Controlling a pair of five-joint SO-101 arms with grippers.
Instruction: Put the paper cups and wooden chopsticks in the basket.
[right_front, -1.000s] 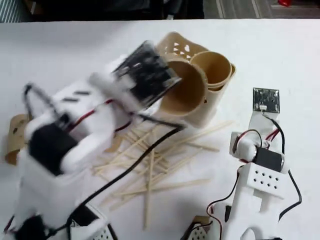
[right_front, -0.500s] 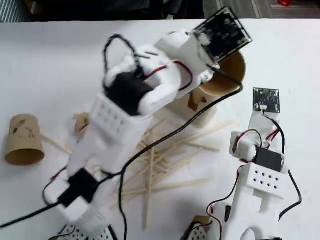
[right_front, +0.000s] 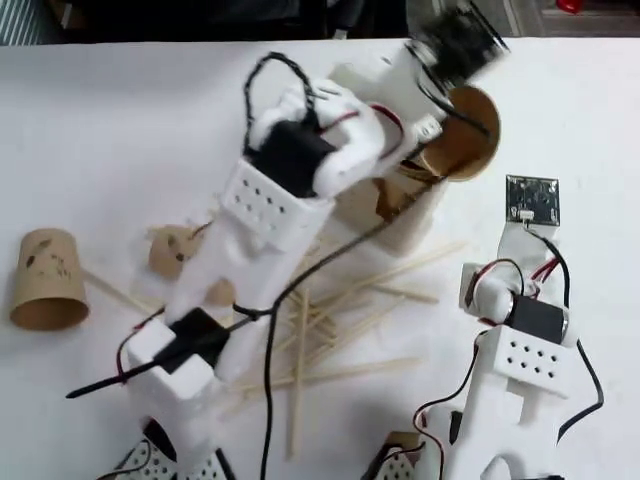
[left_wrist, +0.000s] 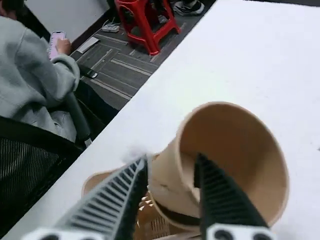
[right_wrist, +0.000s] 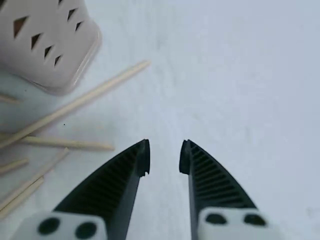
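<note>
One paper cup (right_front: 463, 140) is held at the upper right of the high view, directly over the right end of the basket (right_front: 418, 218). It is tilted, not upright, with its open mouth toward the right of the frame. The left gripper (left_wrist: 171, 160) pinches the cup's wall at the rim, one finger inside the mouth and one outside. The left arm (right_front: 270, 210) is stretched diagonally from the lower left of the frame up to the basket.

Judgement: the coming move turns on the cup over the basket opening. The cup appears to lie above the opening rather than beside it, but its long axis leans to the right. Released as it stands, it may roll over the basket's right wall. Whether its base already rests inside the basket cannot be told.

Two more cups remain on the table, one at the far left (right_front: 45, 280) on its side, and one (right_front: 172, 250) partly hidden beside the left arm. Both lie nearer the left arm.

The wooden chopsticks (right_front: 335, 325) lie scattered below the basket at centre frame, most running from lower left to upper right, between the two arms.

The right gripper (right_wrist: 164, 150) hangs over bare table just beside the basket's corner (right_wrist: 45, 45), jaws slightly apart and holding nothing. The right arm (right_front: 525, 350) sits at the lower right.
</note>
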